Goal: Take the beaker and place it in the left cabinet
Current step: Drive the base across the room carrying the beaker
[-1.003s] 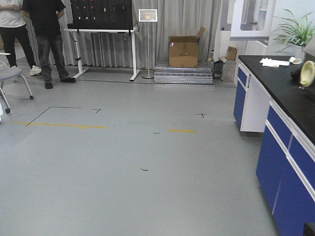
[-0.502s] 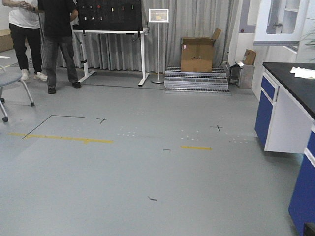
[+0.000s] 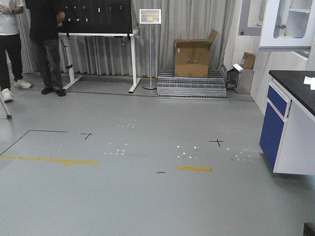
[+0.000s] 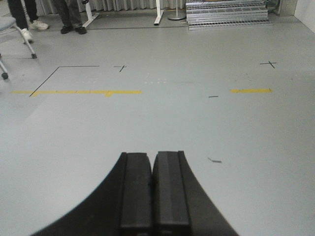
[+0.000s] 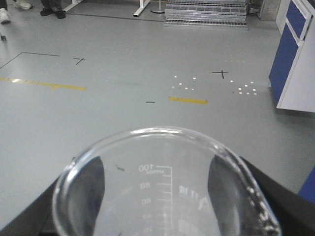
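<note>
Right wrist view showed the beaker filling the lower frame at 6 o'clock, seen from just above its rim, its white scale reading 100 at the top. The right gripper held it, with dark fingers pressed on the glass at 9 and 3 o'clock. Left wrist view showed the left gripper with its jaws pressed together, holding nothing, above bare floor.

Front view had changed over the last 1 second. The black-topped counter, which had filled the right side, had slid away to a short end piece at 3 o'clock. The black floor cross had dropped lower in the frame. From this, the base seemed to be driving away from the counter with the pick already done. No grey cabinet appeared in any view, so placing looked some way off.
</note>
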